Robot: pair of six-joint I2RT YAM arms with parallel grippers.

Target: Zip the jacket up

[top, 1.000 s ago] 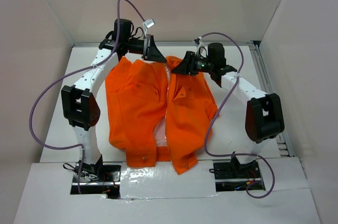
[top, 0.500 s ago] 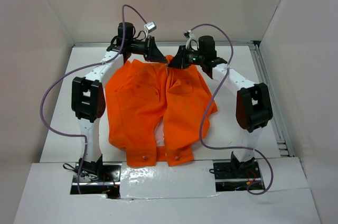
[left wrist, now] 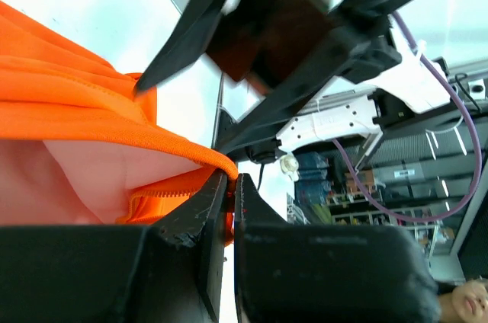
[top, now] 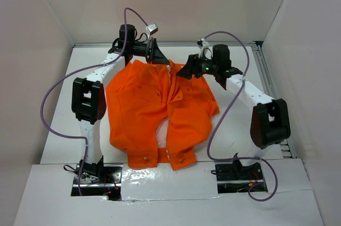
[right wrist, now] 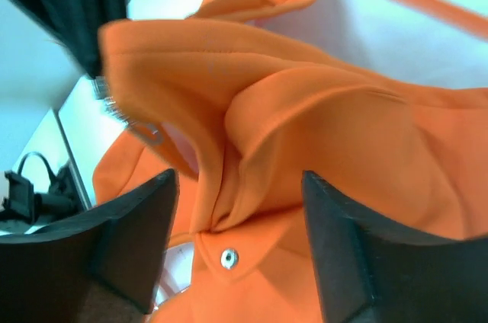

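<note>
The jacket (top: pixel 149 103) is soft, matt orange cloth with a pale, smooth lining (left wrist: pixel 76 186). Its small snap (right wrist: pixel 228 259) is shiny metal. The right gripper (right wrist: pixel 238 180) has 2 dull black fingers (right wrist: pixel 130 247), maybe plastic.

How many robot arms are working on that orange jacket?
2. The left arm stands at the left of the jacket and the right arm at its right. Both reach to its far edge.
</note>
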